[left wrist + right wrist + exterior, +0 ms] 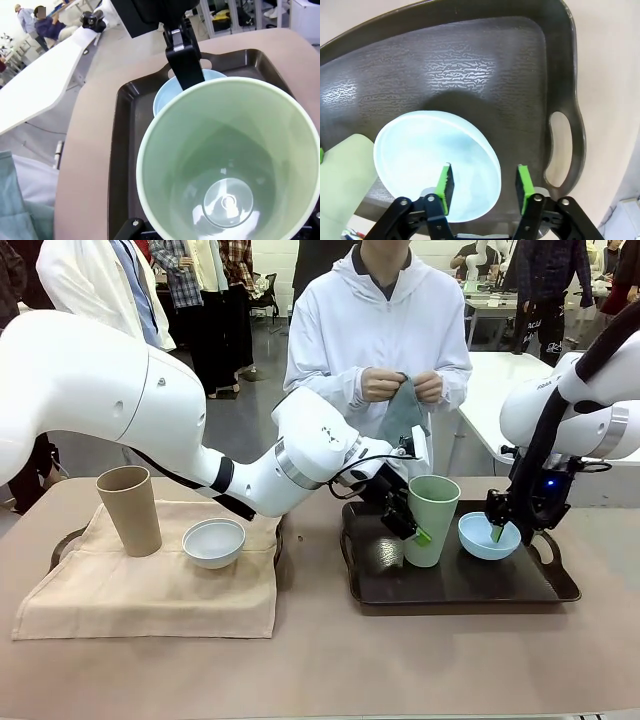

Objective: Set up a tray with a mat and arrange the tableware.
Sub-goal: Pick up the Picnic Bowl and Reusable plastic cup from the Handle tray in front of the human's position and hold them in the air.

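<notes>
Front view: the green cup stands upright on the tray, mouth up, long axis vertical. It is likely light, stiff and slick, best pinched at its wall. The left gripper is clamped there. Beside it sits the blue bowl; the right gripper straddles its rim, jaws part-open, holding nothing.

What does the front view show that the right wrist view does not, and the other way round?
Front view adds: tan cup and white bowl on a beige mat, the left gripper shut on the green cup, a person's hands holding a cloth. Right wrist view adds: the right gripper is open, one pad inside the blue bowl, one outside. Both: blue bowl, green cup, dark tray.
</notes>
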